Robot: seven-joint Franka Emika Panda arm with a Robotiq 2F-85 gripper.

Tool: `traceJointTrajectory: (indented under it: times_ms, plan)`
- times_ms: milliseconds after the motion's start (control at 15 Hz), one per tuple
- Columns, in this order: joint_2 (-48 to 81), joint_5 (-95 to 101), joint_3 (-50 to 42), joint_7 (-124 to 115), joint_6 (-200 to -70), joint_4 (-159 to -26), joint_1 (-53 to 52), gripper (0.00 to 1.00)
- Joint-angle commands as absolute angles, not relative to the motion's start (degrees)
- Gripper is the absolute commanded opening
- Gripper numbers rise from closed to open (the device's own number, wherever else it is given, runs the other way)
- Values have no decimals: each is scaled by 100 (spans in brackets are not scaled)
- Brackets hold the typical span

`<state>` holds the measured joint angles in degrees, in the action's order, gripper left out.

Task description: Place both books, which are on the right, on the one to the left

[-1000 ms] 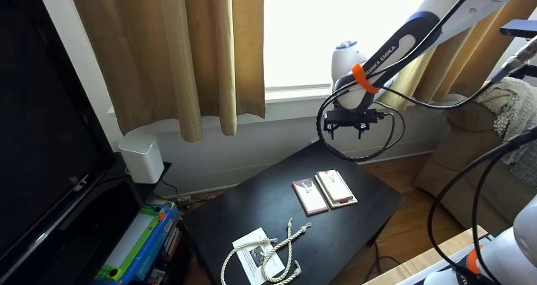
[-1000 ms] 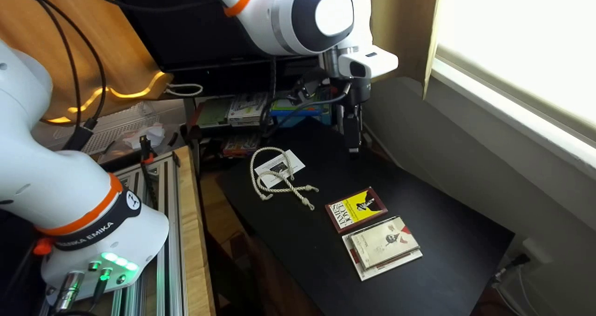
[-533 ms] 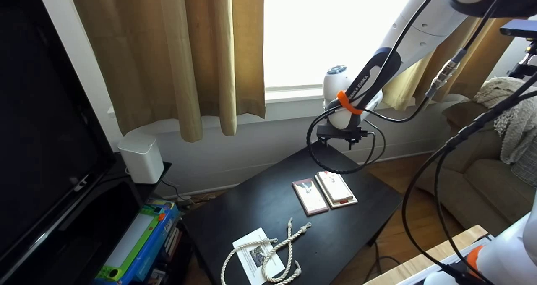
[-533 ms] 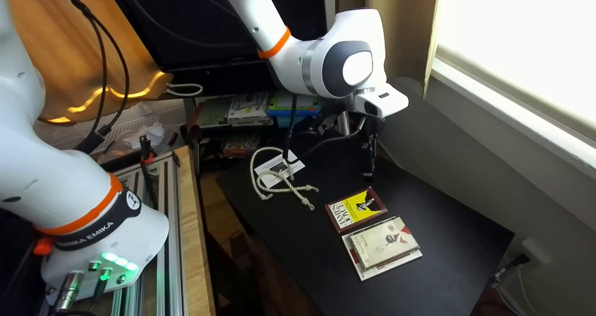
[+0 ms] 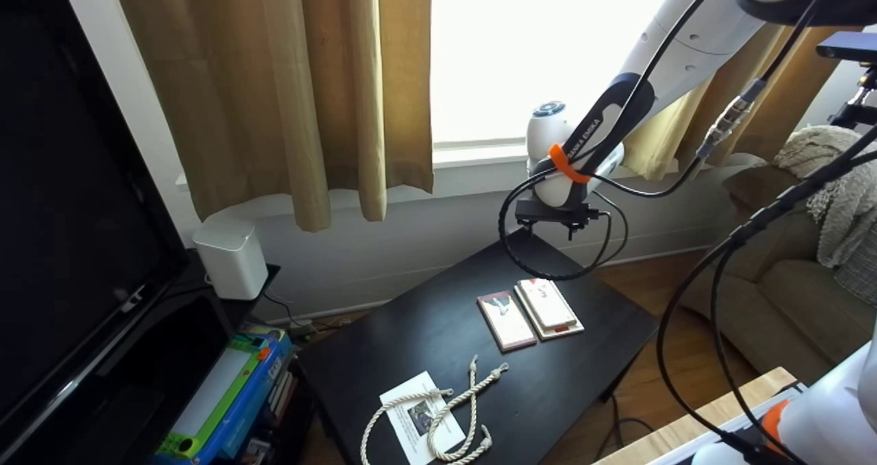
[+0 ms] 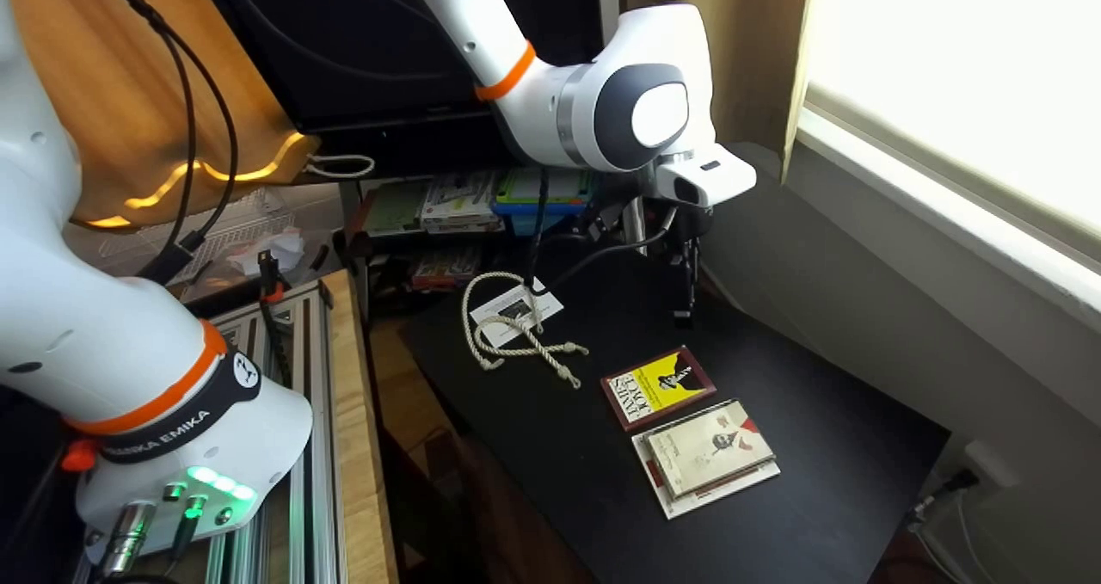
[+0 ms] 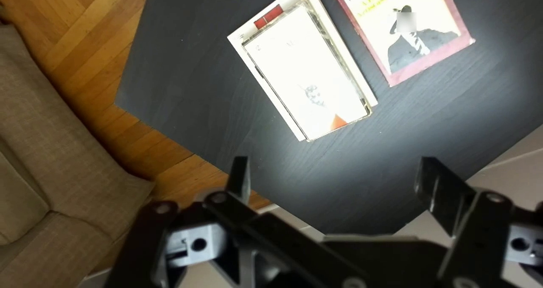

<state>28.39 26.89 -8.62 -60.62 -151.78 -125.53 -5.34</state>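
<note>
In the wrist view, the top edge cuts off part of the red-bordered book, and a blurred square hides part of its cover picture. Lettering on the upper book is washed out, and that book hides most of the lower book. The gripper is blurred and cropped by the bottom edge. In an exterior view, rope covers part of the printed sheet, whose text is too small to read.
</note>
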Motion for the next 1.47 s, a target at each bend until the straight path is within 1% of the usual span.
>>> traceJointTrajectory:
  times_ms: [0,867,1400]
  plan:
    - [3382,2216,-1029,-5859,-15267,-12209,-572,100]
    - [6011,640,-1091,-4979,-15325,-10053,-397,100]
    - [7223,165,-1094,-4465,-15349,-8596,-229,100]
